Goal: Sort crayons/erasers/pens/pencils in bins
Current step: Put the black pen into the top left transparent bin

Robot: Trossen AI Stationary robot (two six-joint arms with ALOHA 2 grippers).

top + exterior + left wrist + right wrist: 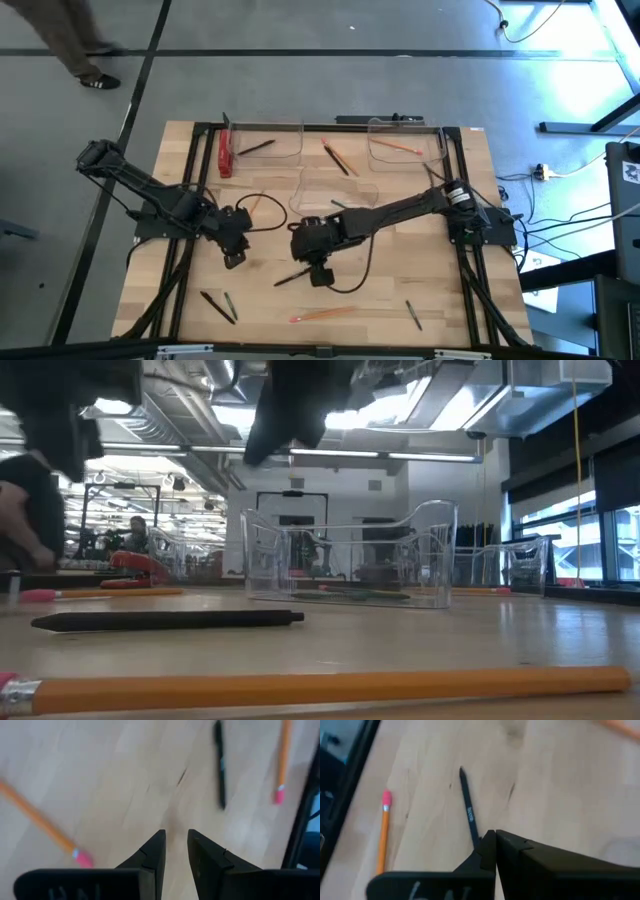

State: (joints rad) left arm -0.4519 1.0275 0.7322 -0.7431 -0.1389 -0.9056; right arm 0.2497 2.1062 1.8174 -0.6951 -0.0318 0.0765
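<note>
Right end effector (320, 272), lower centre of the high view, is seen closed and empty above a black pen (293, 277); its long axis runs out to the lower left, the whole pen resting on the counter (450, 300). Left end effector (235, 258), just left of it, is held slightly parted and empty. Farther up, three bins (268, 140) are set, the middle one nearest.

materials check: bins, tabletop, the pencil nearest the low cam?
Bins: clear glossy plastic by the look; the room shows through the walls, edges catch light. Tabletop: light wood, matte, visible grain and plank seams. Pencil: orange-painted body, likely wood, with a silvery ferrule, probably metal, and a pink eraser end that looks rubbery.
</note>
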